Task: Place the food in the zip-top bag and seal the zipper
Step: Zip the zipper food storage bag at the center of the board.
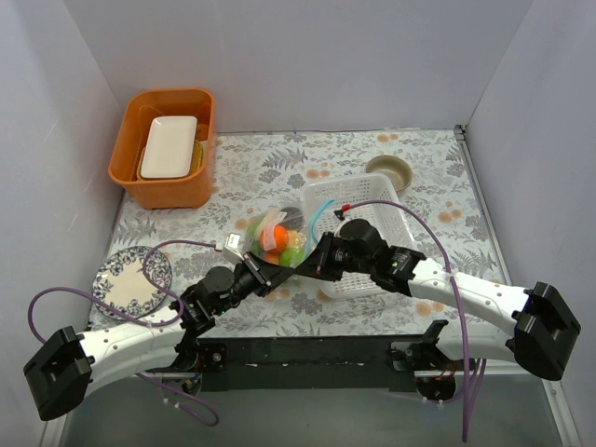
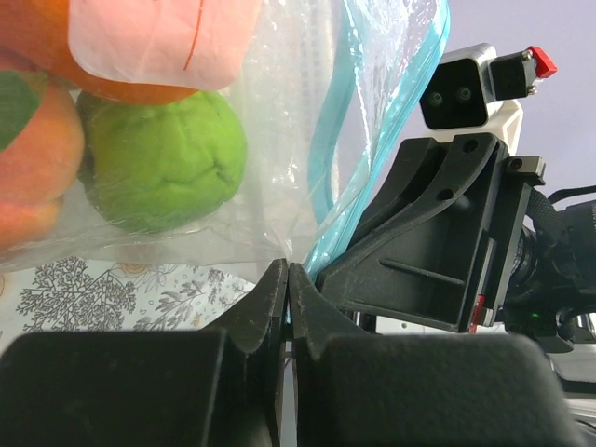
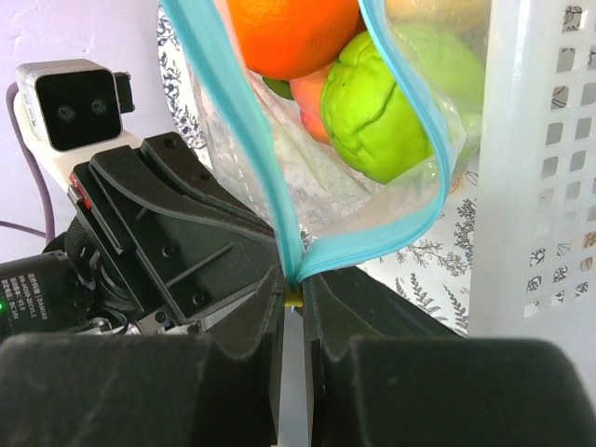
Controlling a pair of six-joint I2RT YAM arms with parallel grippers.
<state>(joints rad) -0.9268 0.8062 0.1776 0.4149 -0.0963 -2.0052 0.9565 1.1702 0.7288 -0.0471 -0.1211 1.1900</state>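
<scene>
The left gripper (image 2: 287, 272) and right gripper (image 3: 293, 287) both pinch the zipper (image 3: 237, 135) at its near end, and its length gapes away toward twelve o'clock.

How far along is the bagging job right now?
Done: food sits inside the zip-top bag. In hand: left tool and right tool both pinch the zipper. To do: its two strips stand apart, so sealing remains.

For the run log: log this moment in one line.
food in bag | left gripper shut on zipper | right gripper shut on zipper | zipper unsealed
</scene>
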